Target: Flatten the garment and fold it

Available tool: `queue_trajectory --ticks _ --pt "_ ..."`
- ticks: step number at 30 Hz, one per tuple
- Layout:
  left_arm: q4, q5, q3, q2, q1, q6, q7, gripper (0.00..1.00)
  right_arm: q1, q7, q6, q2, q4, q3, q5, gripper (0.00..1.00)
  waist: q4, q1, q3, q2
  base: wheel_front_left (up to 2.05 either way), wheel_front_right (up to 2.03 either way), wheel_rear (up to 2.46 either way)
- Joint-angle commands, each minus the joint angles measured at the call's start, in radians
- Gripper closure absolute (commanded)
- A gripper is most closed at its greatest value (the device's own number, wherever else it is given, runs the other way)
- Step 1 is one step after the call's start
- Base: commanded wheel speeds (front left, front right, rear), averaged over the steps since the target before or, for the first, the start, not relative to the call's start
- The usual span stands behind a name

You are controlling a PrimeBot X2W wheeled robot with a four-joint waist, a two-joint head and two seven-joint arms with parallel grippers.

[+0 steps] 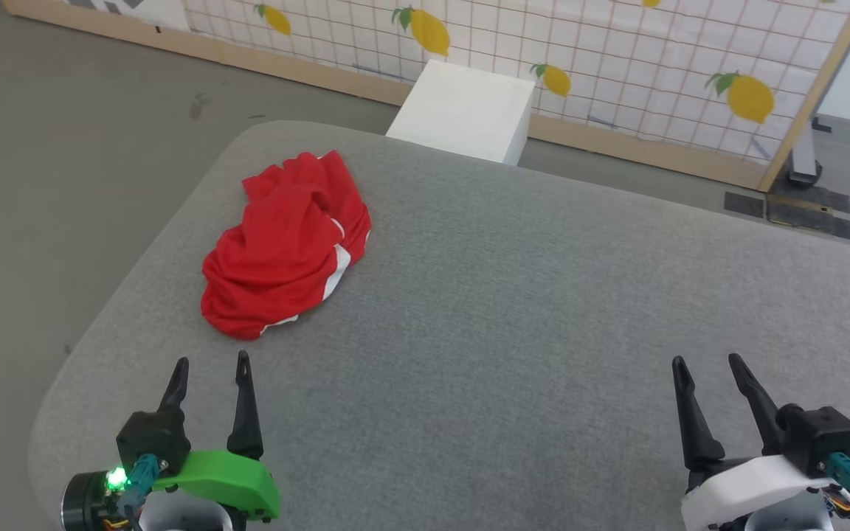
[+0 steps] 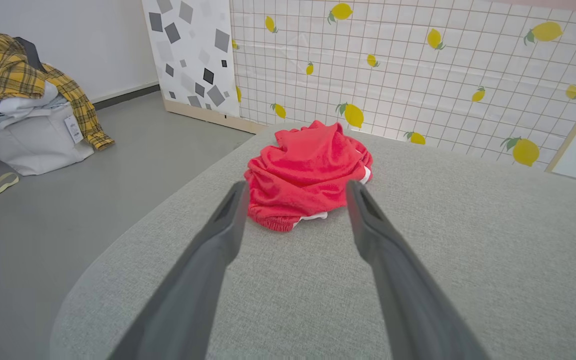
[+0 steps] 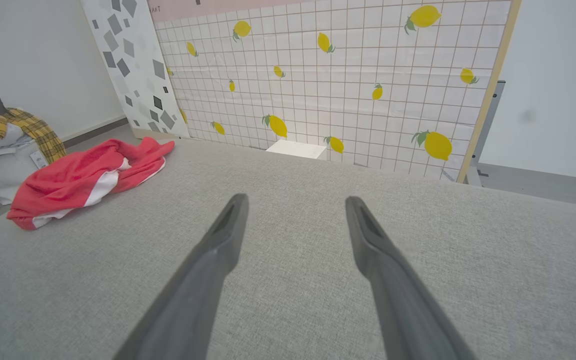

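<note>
The garment [image 1: 285,243], bright red with white stripe trim, lies crumpled in a heap on the left part of the grey table [image 1: 528,310]. My left gripper [image 1: 212,361] stands open just short of its near edge, apart from it, with nothing between the fingers. In the left wrist view the garment [image 2: 308,172] sits straight ahead beyond the open left gripper [image 2: 295,187]. My right gripper [image 1: 705,363] is open over bare cloth at the lower right, far from the garment. In the right wrist view the garment [image 3: 85,177] lies far left of the open right gripper [image 3: 295,202].
A white box [image 1: 465,110] stands on the floor behind the table's far edge, before a lemon-patterned screen [image 1: 617,66]. A pile of clothes with a yellow plaid shirt [image 2: 13,75] sits on a white bag [image 2: 38,142] on the floor to the left. The table's left corner is rounded.
</note>
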Motion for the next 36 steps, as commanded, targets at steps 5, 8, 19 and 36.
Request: queue_trajectory --ticks 5,8,19,36 --pt "0.013 -0.012 0.003 -0.002 0.024 0.006 -0.018 0.00 0.018 -0.018 -0.001 0.000 0.012 -0.002 0.018 0.00 0.033 0.0000 0.000 0.0000 0.00 0.00 0.00" --pt "0.015 -0.015 0.004 -0.002 0.025 0.007 -0.024 0.00 0.023 -0.024 -0.001 0.000 0.014 -0.005 0.023 0.00 0.047 0.0000 0.002 0.0000 0.00 0.00 0.00" --pt "0.061 -0.068 0.014 0.013 -0.059 -0.030 -0.041 0.00 0.020 -0.029 -0.001 0.000 0.011 -0.013 0.024 0.00 0.085 0.0000 0.035 0.0000 0.00 0.00 0.00" --pt "0.380 -0.308 0.053 0.127 -0.544 -0.130 0.181 0.00 -0.014 0.035 -0.002 0.001 -0.090 -0.050 -0.038 0.00 0.065 0.0000 0.191 0.0000 0.00 0.00 0.00"
